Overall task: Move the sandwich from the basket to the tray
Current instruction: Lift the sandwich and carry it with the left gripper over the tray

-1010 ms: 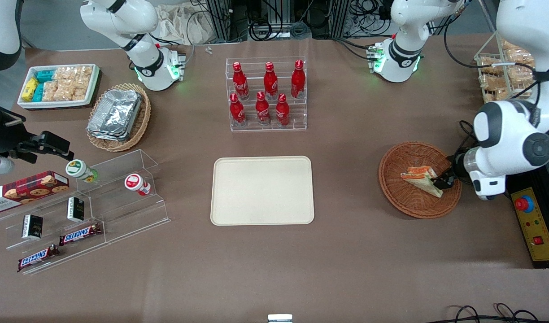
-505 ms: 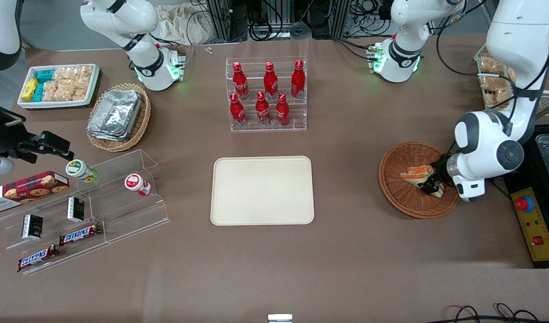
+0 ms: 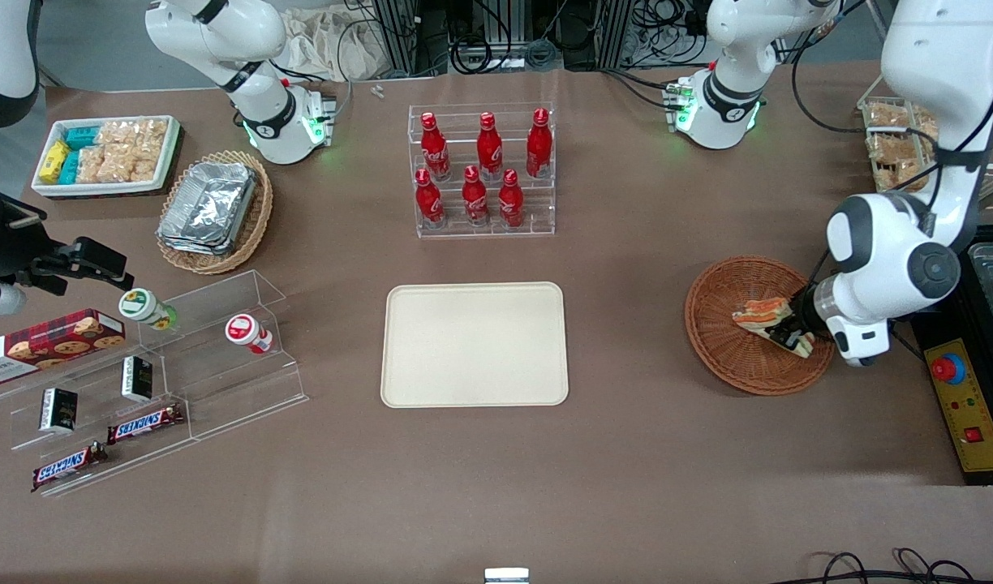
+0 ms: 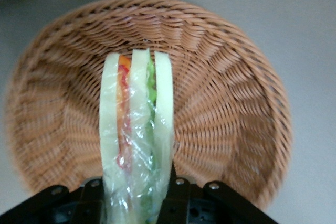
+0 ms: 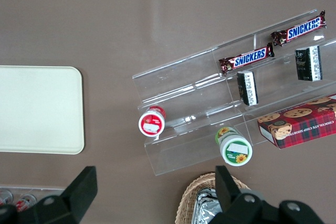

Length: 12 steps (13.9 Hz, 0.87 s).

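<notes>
The wrapped sandwich [image 3: 763, 313] [image 4: 137, 135], a wedge of white bread with orange and green layers, is on edge in the round reddish-brown basket [image 3: 728, 357] [image 4: 226, 103] toward the working arm's end of the table. My gripper [image 3: 788, 335] [image 4: 135, 203] is closing on the sandwich's wide end, black fingers [image 4: 177, 195] pressing both bread faces through the clear wrap. The sandwich's tip points out over the basket's bowl. The cream-beige tray [image 3: 475, 344] lies flat on the middle of the table, with nothing on it.
A clear rack of red bottles [image 3: 483, 172] stands farther from the front camera than the tray. A yellow control box with a red button [image 3: 969, 401] lies beside the basket. Toward the parked arm's end sit clear snack shelves [image 3: 152, 381], a foil-container basket [image 3: 214, 209] and a white bin [image 3: 105, 154].
The wrist shifted toward the basket's middle, then back a little, and is now lower. The sandwich, not gripped before, now has the gripper closing on it in the basket.
</notes>
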Motion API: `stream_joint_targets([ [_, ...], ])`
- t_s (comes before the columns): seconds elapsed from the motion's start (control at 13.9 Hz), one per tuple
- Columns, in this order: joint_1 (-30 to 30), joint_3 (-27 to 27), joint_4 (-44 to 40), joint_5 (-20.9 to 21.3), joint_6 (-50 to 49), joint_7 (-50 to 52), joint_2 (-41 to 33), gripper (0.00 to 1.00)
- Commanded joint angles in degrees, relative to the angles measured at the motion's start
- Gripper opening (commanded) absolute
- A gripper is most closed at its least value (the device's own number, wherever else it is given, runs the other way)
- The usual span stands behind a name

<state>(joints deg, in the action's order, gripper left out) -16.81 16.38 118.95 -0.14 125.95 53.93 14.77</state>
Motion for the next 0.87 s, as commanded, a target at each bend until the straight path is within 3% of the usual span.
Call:
stream_joint_targets([
  [0.0, 0.03, 4.43, -9.21, 0.23, -17.77, -0.49, -5.27, 0.0],
  [0.22, 0.03, 13.11, -17.42, 0.75, -28.63, -4.16, -4.75, 0.0],
  [0.43, 1.16, 22.78, -18.13, 1.63, -27.43, -9.29, -3.09, 0.0],
  [0.79, 14.15, 24.49, -19.27, 10.4, -15.93, -9.63, 7.8, 0.0],
])
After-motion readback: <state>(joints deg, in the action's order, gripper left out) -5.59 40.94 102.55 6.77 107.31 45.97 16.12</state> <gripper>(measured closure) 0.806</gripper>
